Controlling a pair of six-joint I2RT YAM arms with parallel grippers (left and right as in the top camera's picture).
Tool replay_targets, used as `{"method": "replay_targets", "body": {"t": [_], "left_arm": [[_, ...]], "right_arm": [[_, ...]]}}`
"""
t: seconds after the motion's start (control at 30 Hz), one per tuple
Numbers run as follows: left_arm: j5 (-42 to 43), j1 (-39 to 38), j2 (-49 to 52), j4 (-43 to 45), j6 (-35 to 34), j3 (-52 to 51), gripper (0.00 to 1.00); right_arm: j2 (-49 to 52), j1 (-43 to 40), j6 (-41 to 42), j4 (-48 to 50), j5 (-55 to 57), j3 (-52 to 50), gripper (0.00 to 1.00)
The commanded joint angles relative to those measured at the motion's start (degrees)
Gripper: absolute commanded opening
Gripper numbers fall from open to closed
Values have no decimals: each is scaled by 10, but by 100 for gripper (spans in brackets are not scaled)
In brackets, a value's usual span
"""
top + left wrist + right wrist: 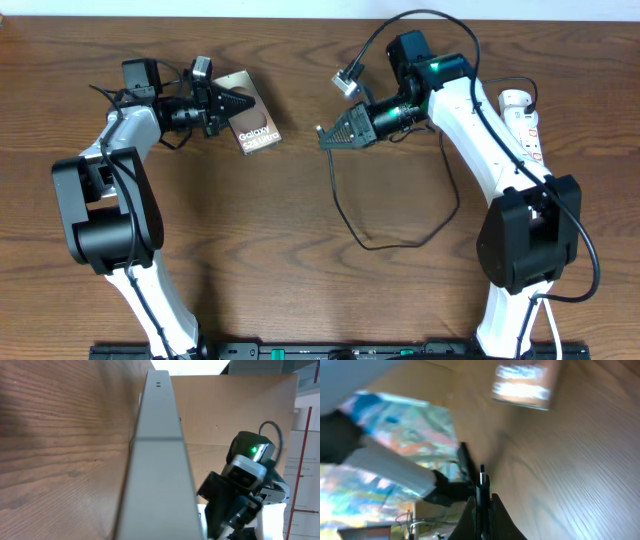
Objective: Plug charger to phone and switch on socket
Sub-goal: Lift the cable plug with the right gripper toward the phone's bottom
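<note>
One each: phone (255,122), charger (385,246), apparently socket (522,115)

Overhead evenly lit; right wrist view motion-blurred (phone (522,385) smeared).

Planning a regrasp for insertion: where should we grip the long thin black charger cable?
Just behind the small plug tip, pinching the stiff plug body from the cable side so the tip pokes past the jaws. The right gripper holds it that way; the slack black cable behind looks too limp to aim.
</note>
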Motion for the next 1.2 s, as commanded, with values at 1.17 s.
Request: {"method": "replay_targets", "body": {"t": [1.17], "left_arm": [[33,2,-8,522,-450,4,7]], "right_arm": [[143,63,324,480,-222,6,1]]}}
